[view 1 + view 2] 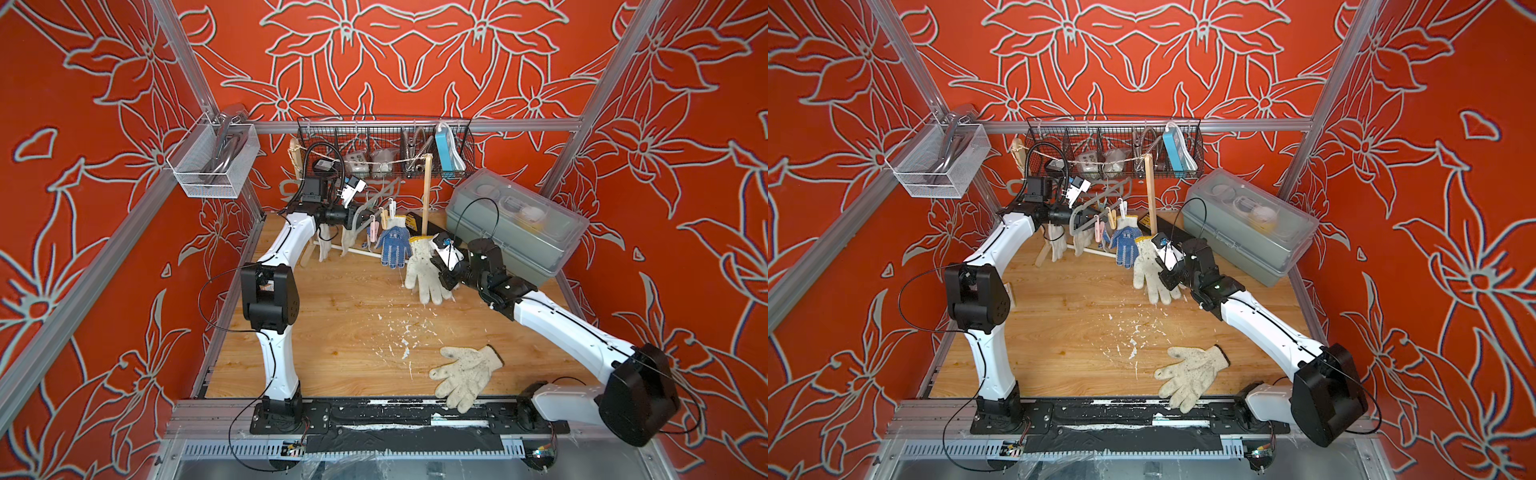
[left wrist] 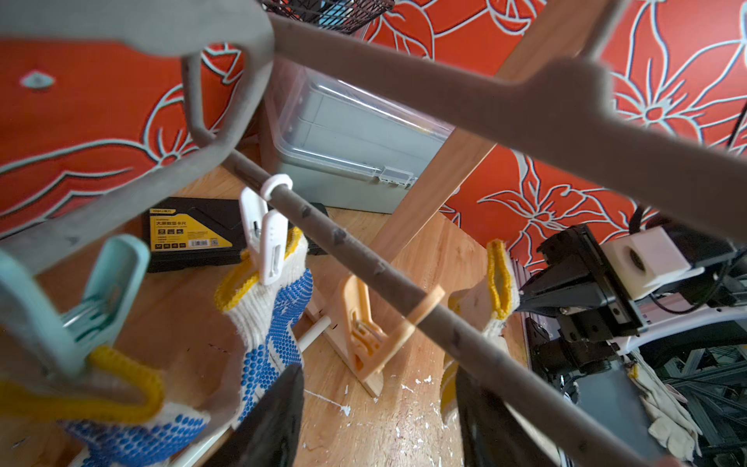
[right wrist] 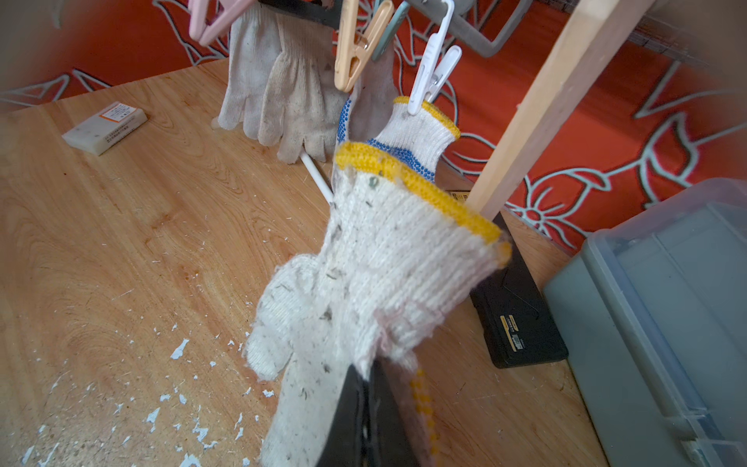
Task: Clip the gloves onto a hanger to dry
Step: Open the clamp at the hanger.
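Observation:
A grey hanger (image 1: 376, 195) hangs at the back, with several gloves clipped to it: two off-white ones (image 1: 326, 243) and a blue-dotted one (image 1: 394, 245) under a white clip (image 2: 269, 246). A peach clip (image 2: 364, 331) on its bar (image 2: 364, 258) holds nothing. My left gripper (image 1: 365, 216) is at the hanger with its jaws apart, bare floor between them (image 2: 380, 420) and the bar crossing one finger. My right gripper (image 1: 442, 266) is shut on a speckled, yellow-cuffed glove (image 3: 384, 263) and holds it up just right of the clips. Another glove (image 1: 465, 376) lies flat at the table's front.
A grey lidded plastic box (image 1: 515, 224) stands at the back right, with a black case (image 1: 419, 222) and a wooden post (image 1: 425, 195) beside it. A wire basket (image 1: 386, 145) hangs on the back rail. White flakes (image 1: 399, 336) litter the table's middle. A small white box (image 3: 105, 127) lies on the left.

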`<state>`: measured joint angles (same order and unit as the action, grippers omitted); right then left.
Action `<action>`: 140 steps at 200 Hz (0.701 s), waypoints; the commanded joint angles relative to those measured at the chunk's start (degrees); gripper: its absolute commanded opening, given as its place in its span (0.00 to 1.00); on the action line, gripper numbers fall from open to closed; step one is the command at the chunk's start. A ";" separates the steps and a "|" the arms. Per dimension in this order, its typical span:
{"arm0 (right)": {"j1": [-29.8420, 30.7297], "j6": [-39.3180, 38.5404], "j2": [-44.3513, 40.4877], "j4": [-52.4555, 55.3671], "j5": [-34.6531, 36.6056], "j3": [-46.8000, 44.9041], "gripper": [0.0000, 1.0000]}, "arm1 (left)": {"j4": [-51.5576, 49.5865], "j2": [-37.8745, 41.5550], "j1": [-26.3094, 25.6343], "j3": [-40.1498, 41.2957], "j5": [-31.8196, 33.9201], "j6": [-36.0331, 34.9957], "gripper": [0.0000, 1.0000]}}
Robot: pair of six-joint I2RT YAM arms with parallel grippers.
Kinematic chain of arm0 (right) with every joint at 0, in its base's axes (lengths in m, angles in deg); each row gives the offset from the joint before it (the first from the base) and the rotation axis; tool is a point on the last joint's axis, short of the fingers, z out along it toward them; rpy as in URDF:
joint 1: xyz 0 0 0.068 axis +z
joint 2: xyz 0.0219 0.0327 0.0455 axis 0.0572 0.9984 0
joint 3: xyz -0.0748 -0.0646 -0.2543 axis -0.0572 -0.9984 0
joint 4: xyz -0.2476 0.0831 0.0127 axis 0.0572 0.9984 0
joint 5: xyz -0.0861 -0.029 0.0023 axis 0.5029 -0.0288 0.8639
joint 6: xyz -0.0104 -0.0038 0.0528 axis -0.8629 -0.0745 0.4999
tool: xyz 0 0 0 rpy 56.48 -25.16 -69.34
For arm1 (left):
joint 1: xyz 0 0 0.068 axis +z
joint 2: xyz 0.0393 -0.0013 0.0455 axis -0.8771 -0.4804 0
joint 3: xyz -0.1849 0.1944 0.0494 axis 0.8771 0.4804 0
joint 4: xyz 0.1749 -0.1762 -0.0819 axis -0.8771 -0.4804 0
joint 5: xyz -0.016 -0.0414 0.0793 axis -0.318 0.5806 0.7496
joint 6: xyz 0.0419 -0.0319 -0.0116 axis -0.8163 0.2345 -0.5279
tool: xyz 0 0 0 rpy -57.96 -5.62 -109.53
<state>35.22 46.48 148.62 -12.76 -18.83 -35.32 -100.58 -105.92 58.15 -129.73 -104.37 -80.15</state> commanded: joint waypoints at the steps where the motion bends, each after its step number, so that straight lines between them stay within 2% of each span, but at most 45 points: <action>1: 0.40 -0.13 0.58 -1.11 -1.19 2.46 0.00 | 1.91 -2.20 -0.92 -1.34 -2.94 1.59 0.60; 53: 0.38 0.33 0.49 -1.11 -1.45 2.36 0.00 | 4.32 -4.04 -3.66 -1.28 -3.59 3.58 0.59; 140: 0.18 0.58 -0.39 -0.58 -2.07 2.58 0.00 | 23.80 -6.48 -4.32 0.12 -5.54 18.11 0.56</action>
<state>35.20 46.56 149.04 -12.74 -19.79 -34.99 -85.07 -111.19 54.07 -130.52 -108.24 -67.99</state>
